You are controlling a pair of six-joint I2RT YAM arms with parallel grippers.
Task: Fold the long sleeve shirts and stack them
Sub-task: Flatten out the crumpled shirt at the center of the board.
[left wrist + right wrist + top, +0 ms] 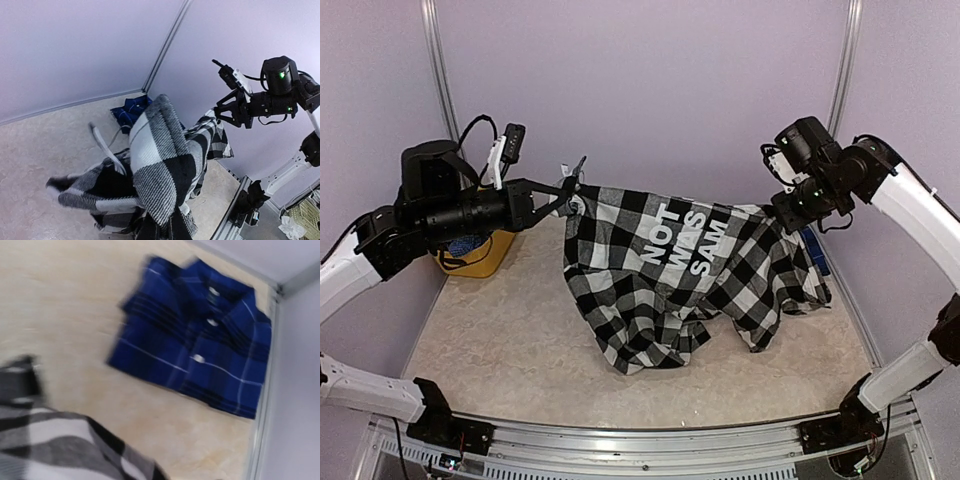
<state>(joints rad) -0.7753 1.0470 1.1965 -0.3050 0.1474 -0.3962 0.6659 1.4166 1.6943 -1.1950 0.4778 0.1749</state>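
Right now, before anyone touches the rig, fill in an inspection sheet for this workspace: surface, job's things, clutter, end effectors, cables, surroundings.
Surface: beige table, lightly mottled.
Job's things: black-and-white check shirt raised at both ends, lower part draped on the table; navy plaid shirt lying folded in the far right corner.
Clutter: yellow bin at far left, something blue inside.
End effectors: left end effector shut on the check shirt's edge; right end effector at the other end, grip unclear.
Cables: black cable loops above the left arm.
Surroundings: lilac walls; metal rail along the near edge.
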